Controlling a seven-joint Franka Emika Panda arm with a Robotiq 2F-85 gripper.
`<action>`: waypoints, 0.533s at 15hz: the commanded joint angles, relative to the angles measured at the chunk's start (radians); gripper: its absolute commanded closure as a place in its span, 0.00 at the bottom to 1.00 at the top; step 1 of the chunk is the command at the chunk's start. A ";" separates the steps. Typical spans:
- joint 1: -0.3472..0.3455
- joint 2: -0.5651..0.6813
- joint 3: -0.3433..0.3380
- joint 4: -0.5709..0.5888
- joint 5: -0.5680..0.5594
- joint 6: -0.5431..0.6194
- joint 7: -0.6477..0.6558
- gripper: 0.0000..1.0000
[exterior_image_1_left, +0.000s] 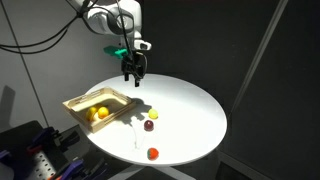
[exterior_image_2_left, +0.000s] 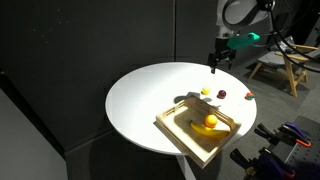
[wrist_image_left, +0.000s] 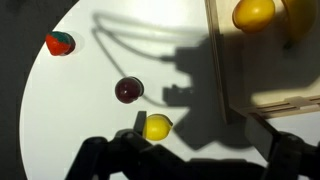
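The pincer (wrist_image_left: 190, 165) hangs open over the white round surface (exterior_image_1_left: 195, 110), jaws wide and holding nothing. Just ahead of it in the wrist view lies the small yellow fruit (wrist_image_left: 157, 126), loose on the surface, near the outer wall of the wooden tray (wrist_image_left: 222, 80) but apart from it. To take it well, I judge, centre the jaws over it and come straight down, keeping the tray-side finger clear of that wall. Close gently, since a round fruit may roll. Beyond lies a dark purple fruit (wrist_image_left: 128, 90), near but not touching. Farther off, towards the surface's edge, is a red fruit (wrist_image_left: 60, 43). An orange (wrist_image_left: 253, 12) lies in the tray.
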 joint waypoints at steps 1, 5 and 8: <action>-0.024 0.011 -0.017 0.024 0.066 0.002 -0.080 0.00; -0.047 0.018 -0.038 0.026 0.102 0.030 -0.133 0.00; -0.063 0.029 -0.054 0.024 0.096 0.052 -0.148 0.00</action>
